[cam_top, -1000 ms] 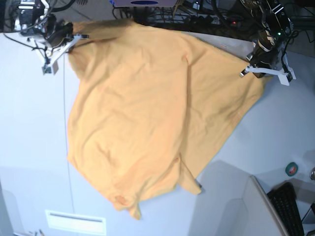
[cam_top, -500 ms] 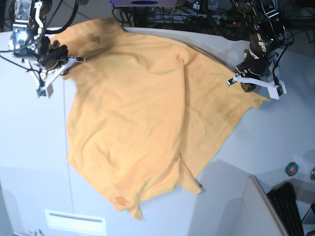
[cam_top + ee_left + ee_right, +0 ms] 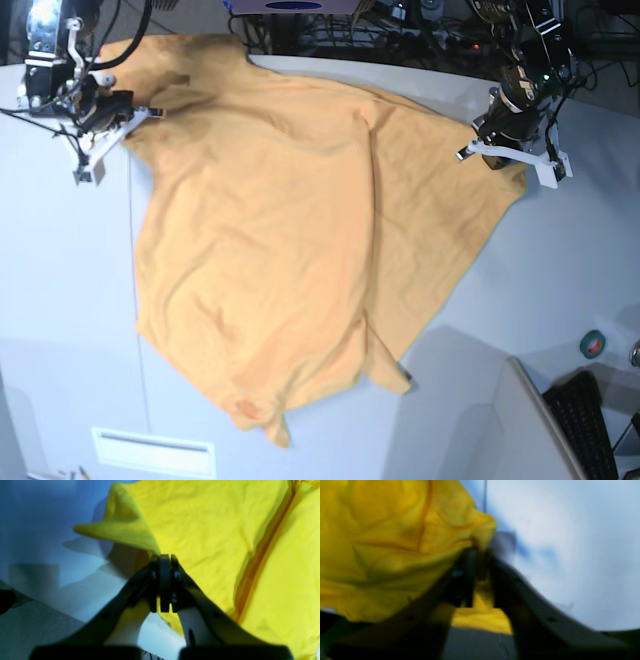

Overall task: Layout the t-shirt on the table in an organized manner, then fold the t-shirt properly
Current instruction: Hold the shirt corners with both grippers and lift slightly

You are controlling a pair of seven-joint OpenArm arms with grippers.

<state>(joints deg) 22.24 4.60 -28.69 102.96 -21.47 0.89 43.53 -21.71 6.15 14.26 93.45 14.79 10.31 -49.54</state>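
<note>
Black arm housings, white finger plates, black jaws with small screws, dark cables trailing behind

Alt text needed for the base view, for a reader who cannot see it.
An orange-yellow t-shirt lies spread, with some wrinkles, across a pale table. The left gripper pinches its edge at the view's right; the right gripper sits at the opposite edge.

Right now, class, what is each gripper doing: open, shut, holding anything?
Left gripper: shut on the t-shirt at its edge.
Right gripper: at the cloth's corner; too blurred to tell whether open or gripping.
</note>
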